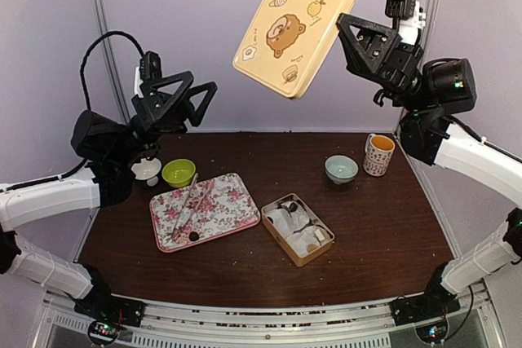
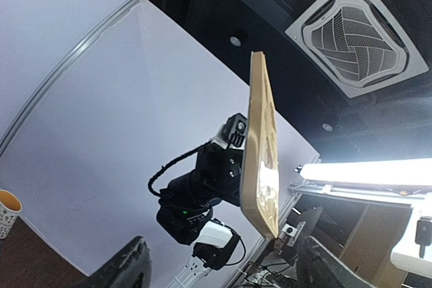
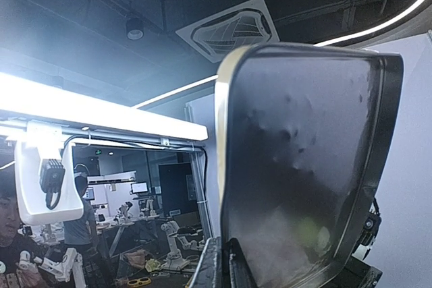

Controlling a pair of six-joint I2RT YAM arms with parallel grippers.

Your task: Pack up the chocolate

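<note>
One dark lump of chocolate [image 1: 194, 235] lies on the flowered tray [image 1: 214, 211], next to the pink tongs [image 1: 187, 207]. The open tan box [image 1: 298, 229] holds white paper cups and a few small dark pieces. My right gripper [image 1: 342, 26] is high in the air, shut on the edge of the box's yellow bear-print lid [image 1: 299, 18]. The right wrist view shows the lid's dark inner side [image 3: 304, 166] pinched at my gripper [image 3: 227, 268]. My left gripper [image 1: 200, 91] is raised and open, with nothing in it. It faces the lid, seen edge-on [image 2: 260, 153] above my gripper [image 2: 223, 274].
A green bowl [image 1: 179, 172] and a small white bowl [image 1: 147, 170] stand behind the tray. A grey-blue bowl [image 1: 341, 169] and a patterned mug [image 1: 378, 155] stand at the back right. The box sits mid-table, right of the tray.
</note>
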